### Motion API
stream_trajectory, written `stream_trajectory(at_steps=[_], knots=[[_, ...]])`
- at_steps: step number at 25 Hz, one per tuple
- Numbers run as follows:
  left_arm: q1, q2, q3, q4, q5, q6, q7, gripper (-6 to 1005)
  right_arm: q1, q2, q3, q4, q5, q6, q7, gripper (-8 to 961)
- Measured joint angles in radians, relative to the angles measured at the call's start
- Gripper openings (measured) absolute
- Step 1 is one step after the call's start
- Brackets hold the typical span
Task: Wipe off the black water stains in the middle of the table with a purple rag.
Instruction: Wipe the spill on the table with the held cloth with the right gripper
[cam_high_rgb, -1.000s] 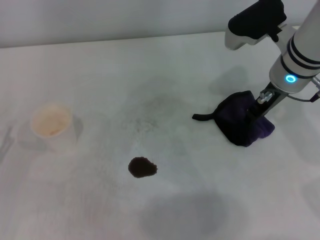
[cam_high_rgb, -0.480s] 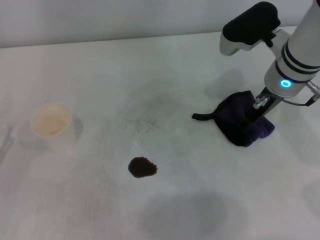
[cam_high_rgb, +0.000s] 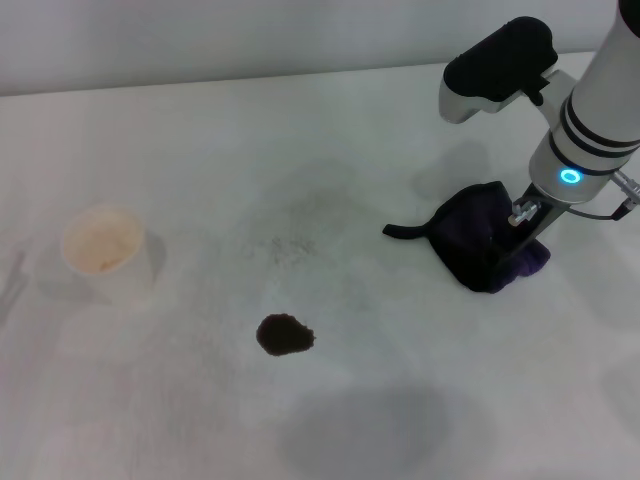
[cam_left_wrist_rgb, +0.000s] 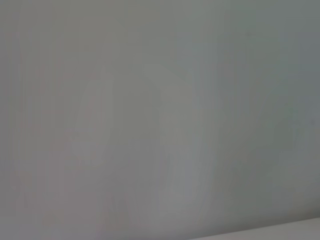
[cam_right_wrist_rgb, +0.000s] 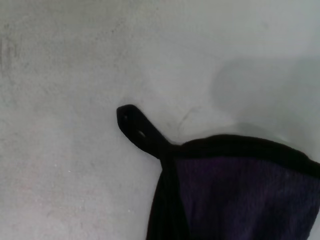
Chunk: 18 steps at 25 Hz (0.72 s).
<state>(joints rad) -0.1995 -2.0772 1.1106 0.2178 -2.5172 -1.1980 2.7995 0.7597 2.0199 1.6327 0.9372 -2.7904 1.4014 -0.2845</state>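
Head view first: the right gripper (cam_high_rgb: 516, 232) is down on the purple rag (cam_high_rgb: 478, 248), on the right side of the table (cam_high_rgb: 180, 420). Its fingers press into the cloth, and I cannot tell if they are wide or pinched. A second ago the arm leaned farther right; now it has slid a little left and stands straighter over the rag. The rag has hardly moved, and neither has its strap tail (cam_high_rgb: 404, 232). So I think the grab is just being made, and no wiping is done yet. The black water stain (cam_high_rgb: 285, 335) sits well apart, left and nearer the robot. The white paper cup (cam_high_rgb: 103, 245) is far off on the left. The tabletop between rag and stain is bare, so the way looks open. The table's far edge is well behind the rag.

Left wrist view: only a plain grey blur; the left gripper is not seen.

Right wrist view: the rag (cam_right_wrist_rgb: 240, 190) and its tail (cam_right_wrist_rgb: 140, 131) lie flat on the table (cam_right_wrist_rgb: 65, 165). No fingers show.
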Motion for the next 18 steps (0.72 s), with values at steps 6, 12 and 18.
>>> stream_trajectory(at_steps=[6, 12, 18], knots=[[0.000, 0.000, 0.000, 0.000, 0.000, 0.001, 0.000, 876, -0.001, 0.000, -0.013, -0.001, -0.002, -0.001, 0.002, 519], [0.000, -0.001, 0.000, 0.000, 0.000, 0.001, 0.000, 877, -0.002, 0.001, -0.042, -0.002, -0.001, -0.001, 0.010, 386], [0.001, -0.001, 0.000, -0.002, 0.000, -0.002, 0.000, 877, 0.000, 0.001, -0.054, -0.001, 0.003, -0.002, 0.011, 295]])
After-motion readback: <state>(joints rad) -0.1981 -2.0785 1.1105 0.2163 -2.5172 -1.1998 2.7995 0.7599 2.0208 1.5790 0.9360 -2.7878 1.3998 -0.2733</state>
